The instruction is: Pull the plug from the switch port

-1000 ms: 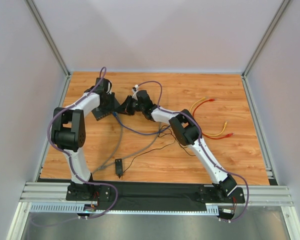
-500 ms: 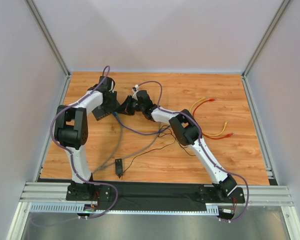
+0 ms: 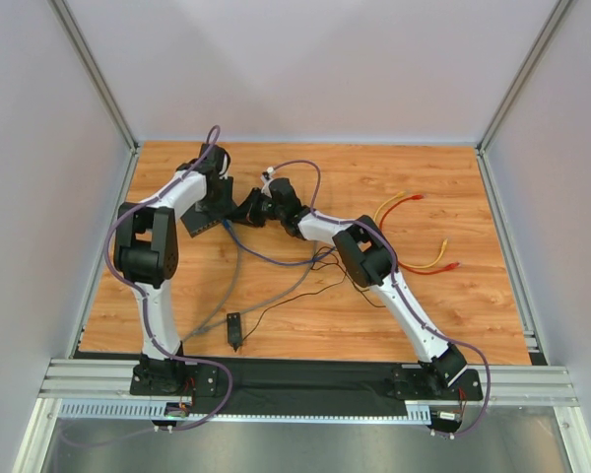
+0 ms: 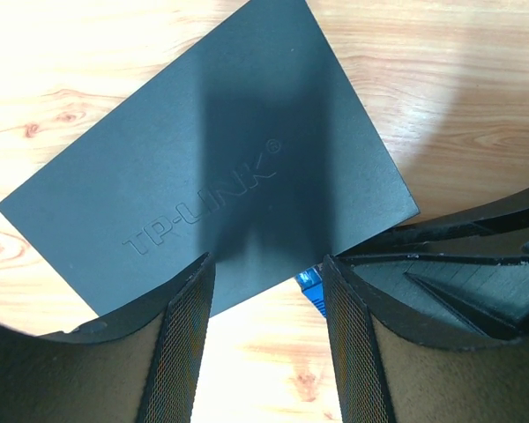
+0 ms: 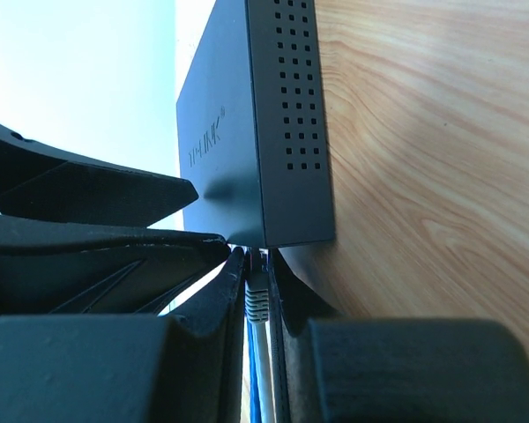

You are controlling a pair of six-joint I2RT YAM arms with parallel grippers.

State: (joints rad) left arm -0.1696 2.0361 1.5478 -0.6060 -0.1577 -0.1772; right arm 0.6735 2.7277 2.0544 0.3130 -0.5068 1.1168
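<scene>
Overhead view of a wooden table (image 3: 453, 177); two robot arms meet at its far left part. The switch (image 4: 212, 150), a flat black box, lies flat on the wood there; its port edge faces the robot's base, slightly to the right.

The right gripper (image 5: 256, 257) sits just to the right of that edge; its jaws are pinched onto the plug (image 5: 257, 298), a grey connector seated in a port; a blue cable (image 5: 251, 370) runs alongside it between the fingers. The plug's long axis points straight out of the port edge into the gripper, level with the table; a pull would probably have to follow that line, towards the robot's base, slightly right, and away from the box, not upward.

The left gripper (image 4: 266, 273) is above the switch from the far left side; its jaws stand apart and hold nothing; its fingers (image 4: 189, 335) overlap the box's port edge, with a blue plug (image 4: 310, 286) showing between them. Whether they press on the lid cannot be told; if they do, they would likely brace the box against the pull.

The right arm is the one at the plug.
</scene>
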